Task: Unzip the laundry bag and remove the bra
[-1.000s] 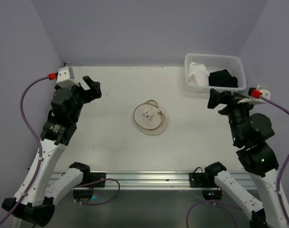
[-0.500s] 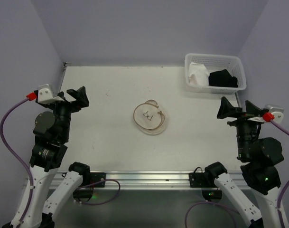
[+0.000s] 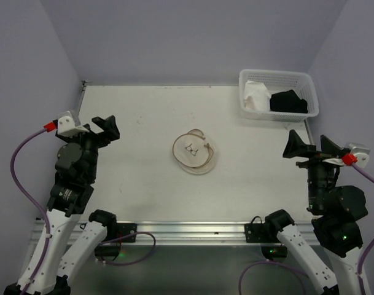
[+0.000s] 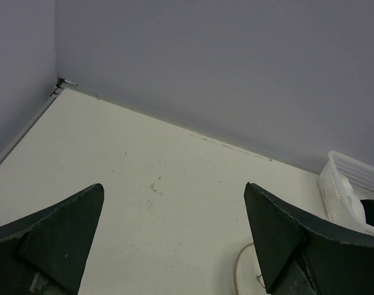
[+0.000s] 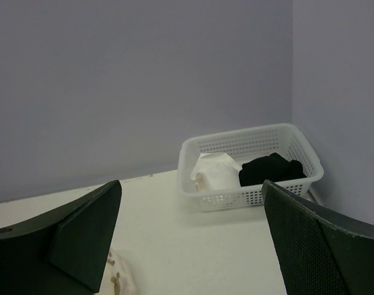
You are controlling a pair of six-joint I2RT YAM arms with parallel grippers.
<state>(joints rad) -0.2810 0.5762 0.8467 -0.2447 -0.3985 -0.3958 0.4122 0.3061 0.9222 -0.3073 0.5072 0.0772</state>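
Observation:
The laundry bag (image 3: 196, 152), a small round white mesh pouch with tan rim hoops and a small dark mark, lies shut at the middle of the table. The bra is not visible. My left gripper (image 3: 96, 128) is open and empty, well to the left of the bag. My right gripper (image 3: 311, 147) is open and empty, well to the right of it. In the left wrist view the open gripper (image 4: 173, 187) faces the bare table, and the bag's rim (image 4: 243, 276) shows by the right finger. In the right wrist view the open gripper (image 5: 191, 184) has the bag's edge (image 5: 117, 280) by its left finger.
A white slotted plastic basket (image 3: 304, 78) stands at the back right corner and holds a white cloth (image 3: 258, 96) and a black cloth (image 3: 288, 101). It also shows in the right wrist view (image 5: 218, 198). Purple walls close in the table's back and sides.
Both arms have drawn back toward the near edge and away from the bag. The left gripper then shifted slightly. Both grippers stayed open. The bag has not moved.

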